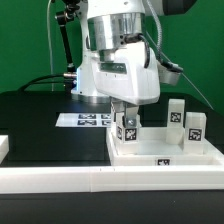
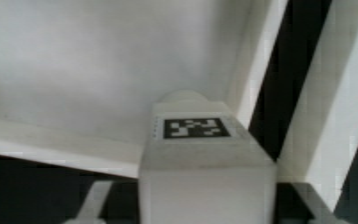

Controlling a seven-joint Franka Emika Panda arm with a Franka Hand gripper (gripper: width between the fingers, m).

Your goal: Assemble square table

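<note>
The white square table top [image 1: 170,152] lies at the exterior view's right, inside the rail. Two white legs [image 1: 176,112] [image 1: 195,126] with tags stand upright on its far right part. My gripper [image 1: 124,114] is shut on a third leg [image 1: 128,130], which it holds upright over the top's left side. Whether that leg touches the top I cannot tell. In the wrist view this leg [image 2: 197,150] with its tag fills the middle between the dark fingers [image 2: 108,196] of my gripper [image 2: 201,200]. The top's white surface [image 2: 87,90] and raised rim [image 2: 265,60] lie behind it.
The marker board [image 1: 88,120] lies on the black table left of the top. A long white rail [image 1: 90,180] runs along the front edge. A white piece [image 1: 3,148] shows at the exterior view's left edge. Cables hang behind the arm.
</note>
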